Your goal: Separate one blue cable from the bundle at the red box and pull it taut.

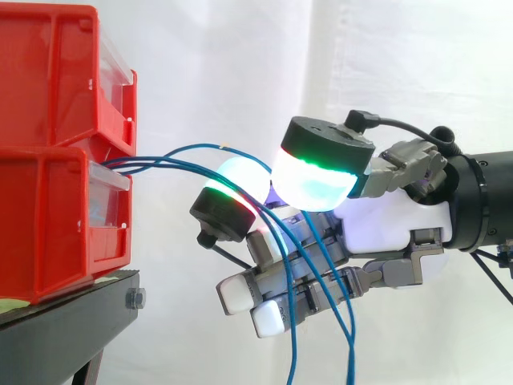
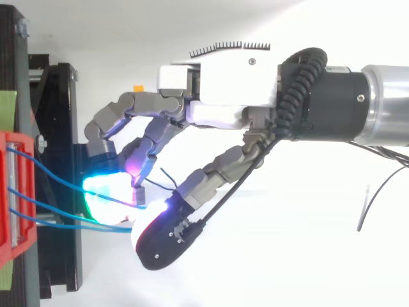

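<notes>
Several thin blue cables (image 1: 176, 151) come out between the two stacked red bins, upper (image 1: 48, 72) and lower (image 1: 48, 233), arc to the right and hang down slack past the bottom edge. My hand (image 1: 385, 224) reaches in from the right, just clear of the bins. Its thumb pad (image 1: 317, 180) and one glowing fingertip (image 1: 238, 183) are closed together on one blue cable where the arc peaks. The other fingers curl below, with the remaining cables running down across them. From above, the cables (image 2: 51, 173) run from the red box (image 2: 7, 192) to the pads of the hand (image 2: 223, 83).
The bins rest on a black stand (image 1: 64, 321) with a bolt at its front corner; from above, the stand (image 2: 61, 128) lies to the left of the fingertips. A white curtain hangs behind, with open space below and to the right of the hand.
</notes>
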You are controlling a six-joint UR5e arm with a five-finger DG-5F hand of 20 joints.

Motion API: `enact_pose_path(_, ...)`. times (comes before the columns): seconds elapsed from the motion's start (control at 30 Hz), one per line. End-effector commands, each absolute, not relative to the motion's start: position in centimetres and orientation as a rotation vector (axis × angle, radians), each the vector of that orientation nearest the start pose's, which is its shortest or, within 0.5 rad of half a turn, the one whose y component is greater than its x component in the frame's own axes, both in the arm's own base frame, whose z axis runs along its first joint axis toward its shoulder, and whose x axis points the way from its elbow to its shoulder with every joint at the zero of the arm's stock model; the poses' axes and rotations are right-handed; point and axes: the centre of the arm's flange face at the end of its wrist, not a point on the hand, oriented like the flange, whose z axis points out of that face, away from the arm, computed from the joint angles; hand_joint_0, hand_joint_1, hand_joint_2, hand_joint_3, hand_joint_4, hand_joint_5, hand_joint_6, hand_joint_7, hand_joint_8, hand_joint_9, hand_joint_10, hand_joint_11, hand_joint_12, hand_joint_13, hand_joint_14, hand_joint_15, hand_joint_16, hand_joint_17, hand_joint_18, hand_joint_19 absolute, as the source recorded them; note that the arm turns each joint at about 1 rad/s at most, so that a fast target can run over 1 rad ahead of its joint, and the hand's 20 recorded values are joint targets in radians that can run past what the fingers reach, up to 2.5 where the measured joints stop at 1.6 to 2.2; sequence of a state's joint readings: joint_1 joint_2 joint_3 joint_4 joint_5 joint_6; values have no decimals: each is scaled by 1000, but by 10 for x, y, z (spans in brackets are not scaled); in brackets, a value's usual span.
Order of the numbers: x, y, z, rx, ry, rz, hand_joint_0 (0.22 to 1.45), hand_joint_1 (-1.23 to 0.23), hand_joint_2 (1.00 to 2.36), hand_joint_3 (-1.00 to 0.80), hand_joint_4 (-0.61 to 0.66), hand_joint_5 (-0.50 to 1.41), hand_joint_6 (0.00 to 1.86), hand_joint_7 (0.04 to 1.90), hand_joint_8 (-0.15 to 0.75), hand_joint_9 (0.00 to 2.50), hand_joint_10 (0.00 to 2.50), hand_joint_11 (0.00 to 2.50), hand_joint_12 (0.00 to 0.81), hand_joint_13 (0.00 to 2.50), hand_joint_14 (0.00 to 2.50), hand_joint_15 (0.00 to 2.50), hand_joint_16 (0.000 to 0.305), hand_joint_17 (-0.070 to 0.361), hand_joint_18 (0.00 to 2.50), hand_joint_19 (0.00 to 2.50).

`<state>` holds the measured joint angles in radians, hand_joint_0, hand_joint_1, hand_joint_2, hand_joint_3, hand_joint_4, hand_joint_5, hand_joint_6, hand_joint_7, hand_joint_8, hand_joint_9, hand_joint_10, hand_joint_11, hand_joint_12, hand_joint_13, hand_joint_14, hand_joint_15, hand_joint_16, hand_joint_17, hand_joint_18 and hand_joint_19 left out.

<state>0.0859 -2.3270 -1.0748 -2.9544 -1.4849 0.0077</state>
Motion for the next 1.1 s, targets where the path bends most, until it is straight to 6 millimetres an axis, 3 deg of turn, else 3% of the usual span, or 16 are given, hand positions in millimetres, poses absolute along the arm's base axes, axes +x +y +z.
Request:
enact_pose_path(0.0,772,-76,264,1264,1262,1174,728,-1035,1000,-500,118,-218,864,1100,311,761,18,735,267,720,21,600,27,61,608,558)
enact_pose_path(0.2,772,-76,264,1262,1260,1176,576,-920,1000,-500,102,-188,838,1091,308,838,20,750,258,728,20,578,27,61,610,576)
enact_pose_path(0.33,772,-75,265,1262,1262,1176,579,-801,1000,-500,15,-131,770,1191,316,1009,21,758,238,755,18,554,25,56,613,585)
enact_pose_path(0.67,772,-75,265,1262,1262,1176,607,-652,1000,-500,-10,-112,744,1225,307,1059,23,756,225,780,19,561,23,51,598,599)
enact_pose_path(0.83,772,-75,265,1262,1262,1176,564,-712,1000,-500,11,-113,737,1233,320,1045,22,754,236,773,19,565,24,55,586,597)
enact_pose_path(1.07,772,-75,264,1264,1265,1175,544,-674,1000,-500,26,-113,737,1216,321,1049,19,742,236,775,17,565,25,57,590,595)
